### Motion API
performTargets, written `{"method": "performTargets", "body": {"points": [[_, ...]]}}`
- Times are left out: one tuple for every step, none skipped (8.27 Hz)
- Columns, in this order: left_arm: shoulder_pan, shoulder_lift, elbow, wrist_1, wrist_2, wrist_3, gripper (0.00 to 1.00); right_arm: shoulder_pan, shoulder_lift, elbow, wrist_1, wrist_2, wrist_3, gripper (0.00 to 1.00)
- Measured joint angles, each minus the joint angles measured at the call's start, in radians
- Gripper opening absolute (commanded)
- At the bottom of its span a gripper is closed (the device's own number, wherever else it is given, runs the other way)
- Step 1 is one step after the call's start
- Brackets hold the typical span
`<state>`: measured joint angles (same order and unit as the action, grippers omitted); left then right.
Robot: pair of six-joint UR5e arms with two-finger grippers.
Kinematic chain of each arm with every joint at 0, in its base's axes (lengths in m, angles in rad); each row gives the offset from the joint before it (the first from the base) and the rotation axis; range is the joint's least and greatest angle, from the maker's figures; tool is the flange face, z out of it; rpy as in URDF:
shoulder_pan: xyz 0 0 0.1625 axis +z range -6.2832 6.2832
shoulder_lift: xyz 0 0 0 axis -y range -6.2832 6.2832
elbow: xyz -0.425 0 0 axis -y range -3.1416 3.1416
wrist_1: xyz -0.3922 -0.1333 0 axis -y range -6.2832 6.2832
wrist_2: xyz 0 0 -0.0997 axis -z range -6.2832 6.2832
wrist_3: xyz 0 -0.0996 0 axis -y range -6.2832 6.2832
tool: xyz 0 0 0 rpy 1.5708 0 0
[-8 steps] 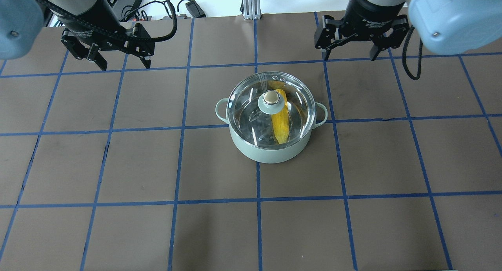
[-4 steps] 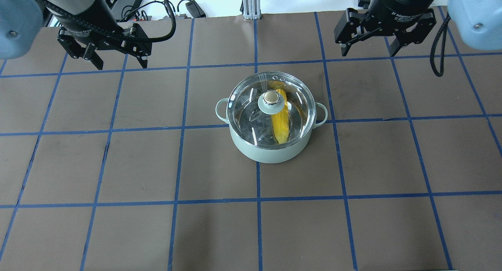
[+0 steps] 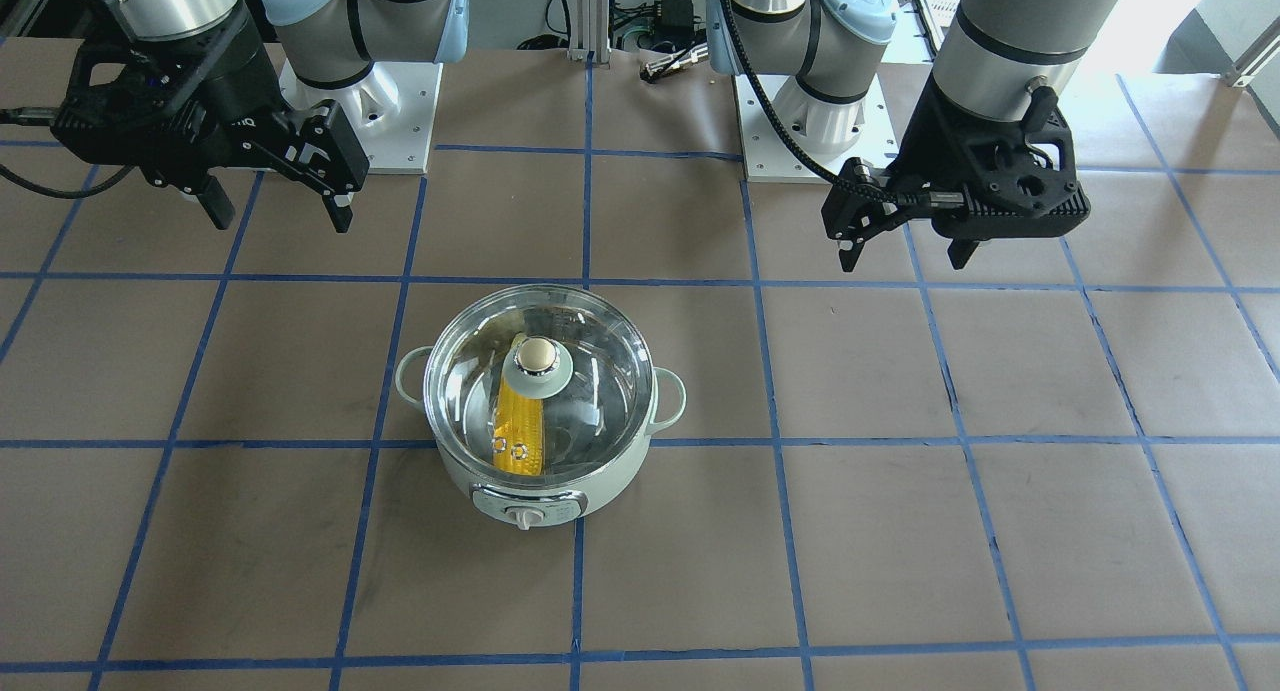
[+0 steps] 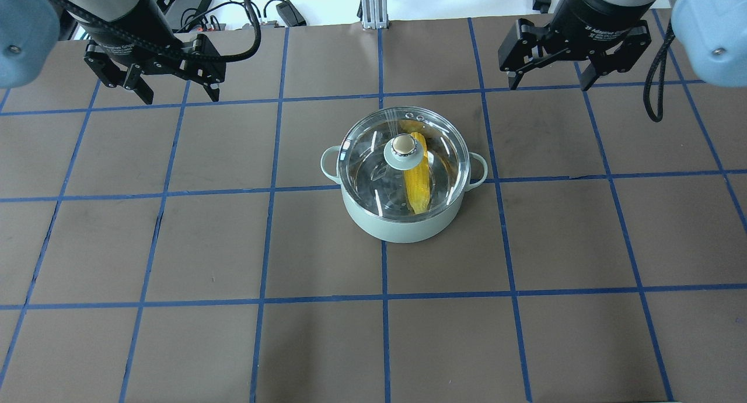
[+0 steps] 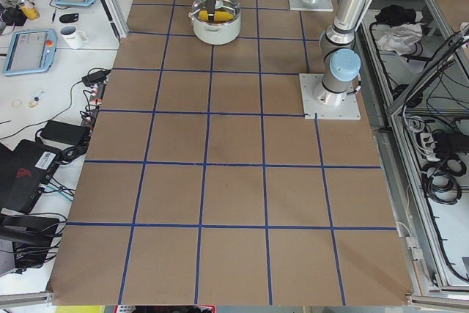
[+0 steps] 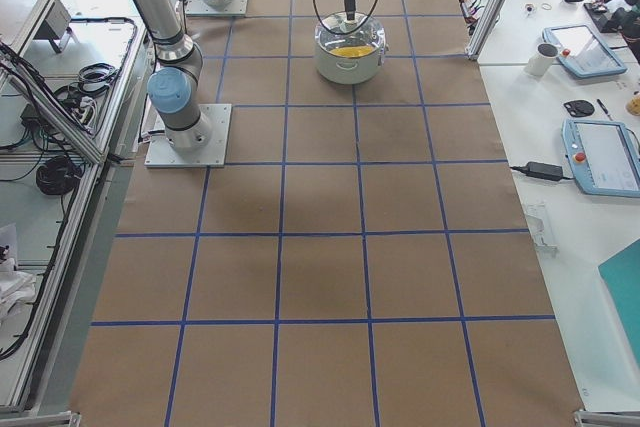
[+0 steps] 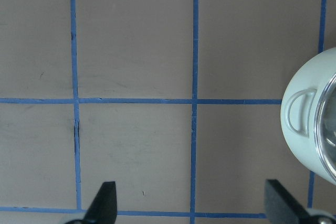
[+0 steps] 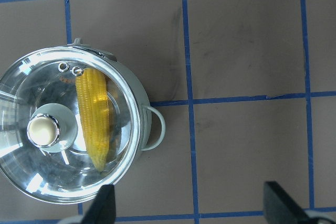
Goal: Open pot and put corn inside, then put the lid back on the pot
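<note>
The mint-green pot (image 4: 402, 225) stands mid-table with the glass lid (image 4: 373, 152) on it. The yellow corn (image 4: 418, 184) lies inside, seen through the glass. The front-facing view shows the pot (image 3: 470, 486), its lid (image 3: 590, 371) and the corn (image 3: 520, 436). My left gripper (image 4: 180, 95) (image 3: 905, 259) is open and empty, raised far back left of the pot. My right gripper (image 4: 549, 86) (image 3: 280, 218) is open and empty, raised back right of it. The right wrist view shows the lid (image 8: 52, 182) and corn (image 8: 93, 116) below my open gripper (image 8: 191, 205).
The brown table mat (image 4: 204, 245) carries a blue tape grid. The left wrist view shows the pot's side handle (image 7: 302, 116) at its right edge, with my open left gripper (image 7: 191, 203) over bare mat. Cables and a power brick (image 4: 289, 12) lie beyond the table's far edge.
My right gripper has moved right and slightly back, away from the pot. My left gripper has edged left a little. The pot, lid and corn have not moved.
</note>
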<state>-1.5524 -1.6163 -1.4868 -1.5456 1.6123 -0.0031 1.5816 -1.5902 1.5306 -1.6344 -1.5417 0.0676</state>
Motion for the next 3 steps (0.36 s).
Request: {"method": "performTargets", "body": {"points": [[0.0, 0.003, 0.0, -0.002, -0.002, 0.0, 1.0, 0.0, 0.0, 0.001, 0.0, 0.001, -0.001, 1.0], [-0.001, 0.004, -0.001, -0.004, -0.003, -0.001, 1.0, -0.001, 0.0, 0.001, -0.001, 0.0, -0.004, 1.0], [0.0, 0.006, -0.001, -0.005, -0.003, -0.001, 1.0, -0.001, 0.001, 0.002, -0.001, -0.001, -0.006, 1.0]]}}
